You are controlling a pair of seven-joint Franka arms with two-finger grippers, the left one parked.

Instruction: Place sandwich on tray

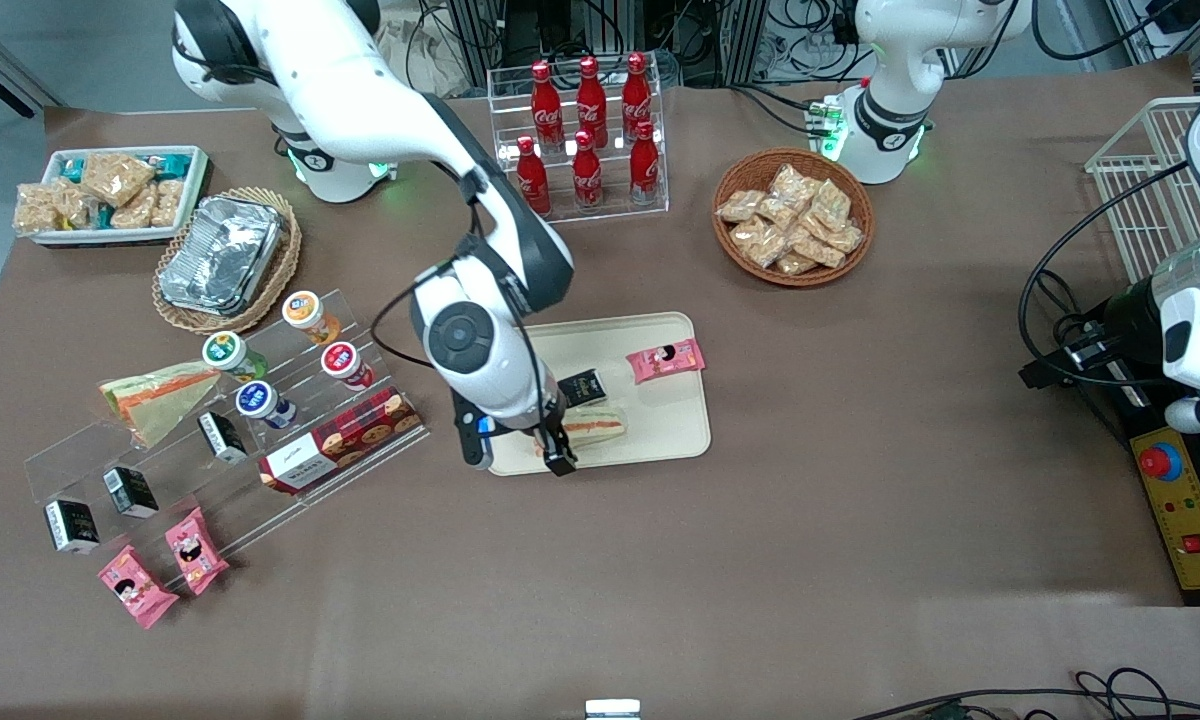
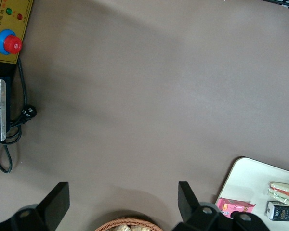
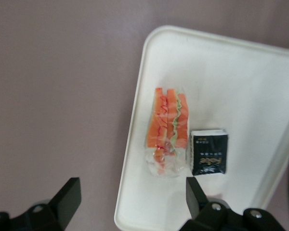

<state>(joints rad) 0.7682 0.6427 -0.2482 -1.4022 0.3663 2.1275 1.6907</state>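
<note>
A: Since the clear-wrapped sandwich wedge (image 3: 167,130) is seen lying flat on the cream-beige tray (image 3: 231,72), can the placing be judged done?

B: It can be judged done. The wedge is rested on the tray floor near the rim closest to the front camera, at the corner toward the working arm's end of the table, just beside a small black box (image 3: 208,151). A pink snack pack (image 1: 666,360) is also found on the tray, farther from the camera and well apart from the wedge.

A: How is the right gripper (image 3: 132,202) held?

B: Its fingers (image 3: 67,197) are spread wide, and nothing is pinched between them. It is hung above the tray's near corner, clear of the wrapper as far as can be told.

A: Which way does the wedge lie from it?

B: The wedge is found just toward the tray's middle from the fingertips. Its long axis is run along the tray's near rim, pointing into the gap between the fingers, with the orange-red and green filling turned upward. The spread of the fingers is set across the wedge's narrow width.

A: What is called for next?

B: A straight lift away is suggested, so that the wrapper is not dragged off the rim. The wedge with the broad orange band (image 1: 155,395) on the clear rack is to be left alone
</note>
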